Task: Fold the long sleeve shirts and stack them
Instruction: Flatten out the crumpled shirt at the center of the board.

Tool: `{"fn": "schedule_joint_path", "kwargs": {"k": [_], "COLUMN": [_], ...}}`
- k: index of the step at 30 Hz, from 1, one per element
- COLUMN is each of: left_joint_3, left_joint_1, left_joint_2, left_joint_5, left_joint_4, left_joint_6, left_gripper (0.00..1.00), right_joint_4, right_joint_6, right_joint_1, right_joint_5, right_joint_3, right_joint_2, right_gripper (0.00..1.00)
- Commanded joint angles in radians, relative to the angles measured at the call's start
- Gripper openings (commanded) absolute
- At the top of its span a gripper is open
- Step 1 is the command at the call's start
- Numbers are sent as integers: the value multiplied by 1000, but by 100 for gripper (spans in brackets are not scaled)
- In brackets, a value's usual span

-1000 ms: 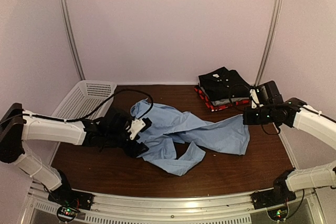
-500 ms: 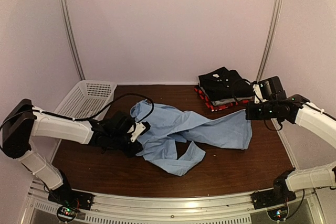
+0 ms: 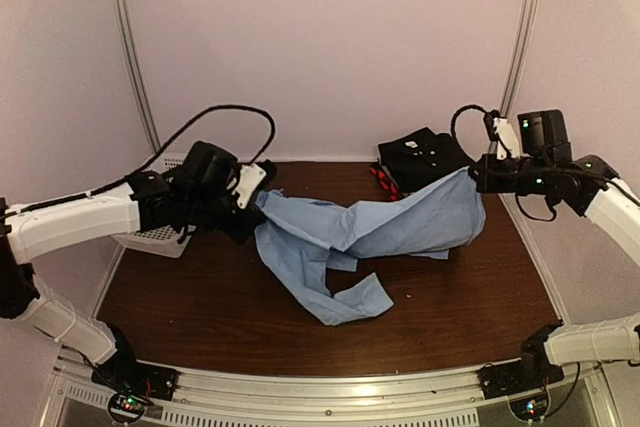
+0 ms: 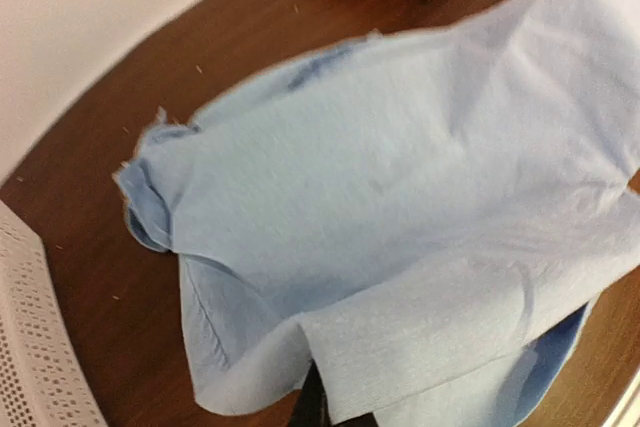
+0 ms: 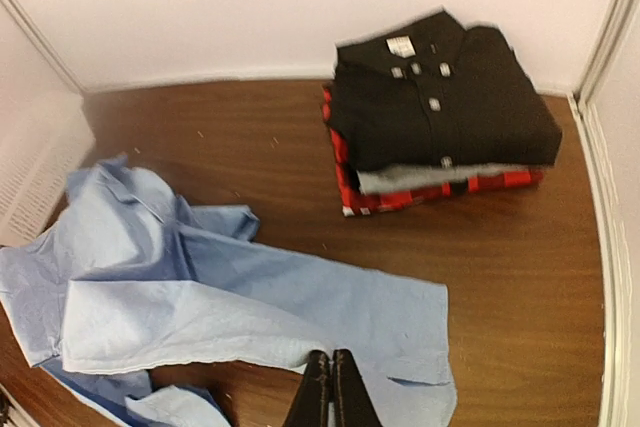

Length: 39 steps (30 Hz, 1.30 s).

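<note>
While both arms reach in over the brown table (image 3: 180,317), the white basket (image 3: 148,239) sits at the far left, partly hidden behind the left arm. Just to its right, the left gripper (image 3: 256,209) is up in the air, with its jaws pinched together on one end of the blue shirt (image 3: 350,232). In the left wrist camera, the dark fingers (image 4: 318,409) show only at the bottom edge, and blue cloth fills most of the picture.

The blue shirt hangs like a hammock between the two grippers. Its middle sags down. One long part droops to the table near the front and lies there in a loop.

Behind the shirt, toward the back right, the folded shirts sit in a pile near the wall. The black shirt (image 5: 440,97) is on top, the grey shirt (image 5: 425,178) peeks out under it, and the plaid shirt (image 5: 400,197) is at the bottom.

At the far right, the right gripper (image 3: 474,177) is up in the air too. Its jaws are shut tight on the other end of the blue shirt. The right wrist camera shows its two fingers (image 5: 318,392) pressed side by side at the cloth edge.
</note>
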<state>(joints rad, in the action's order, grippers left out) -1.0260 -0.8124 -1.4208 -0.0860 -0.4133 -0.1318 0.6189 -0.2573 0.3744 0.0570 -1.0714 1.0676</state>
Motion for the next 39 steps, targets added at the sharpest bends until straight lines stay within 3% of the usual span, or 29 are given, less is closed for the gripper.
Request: {"fn": "schedule_joint_path", "kwargs": {"k": [1,8,13,19,24,31,36,39], "left_joint_3": [-240,-655,-803,-857,-824,-902,-947,-944], "left_joint_1": [49,53,53,53,53,53,53,53], "left_joint_2": [184,163,177,306,454,471,450,390], "left_joint_5": [-39,-92,-115,60,244,432,359,215], "left_joint_4": [-126,-288,-373,-417,-312,-278,-278,-299], "left_joint_6": [37,86,60,-30,-61,-95,-100,-101], "left_gripper": [0,0,0,0,0,0,0,0], "right_joint_4": [16,76,132,238,234,196,200,244], "right_joint_6": [68,105,125,103,25,-94,-122,-105], "right_joint_1": [-5,-5,-5,-5,-5,-5,-5,-5], "right_joint_5": [78,128,154,328,470,601,535,402], "right_joint_3": [-212,-499,-633,-801,-893,-934,-941,-887], "right_joint_2": [-73,-81,-105,-124,-166,-181,-180,-165], "right_gripper": [0,0,0,0,0,0,0,0]}}
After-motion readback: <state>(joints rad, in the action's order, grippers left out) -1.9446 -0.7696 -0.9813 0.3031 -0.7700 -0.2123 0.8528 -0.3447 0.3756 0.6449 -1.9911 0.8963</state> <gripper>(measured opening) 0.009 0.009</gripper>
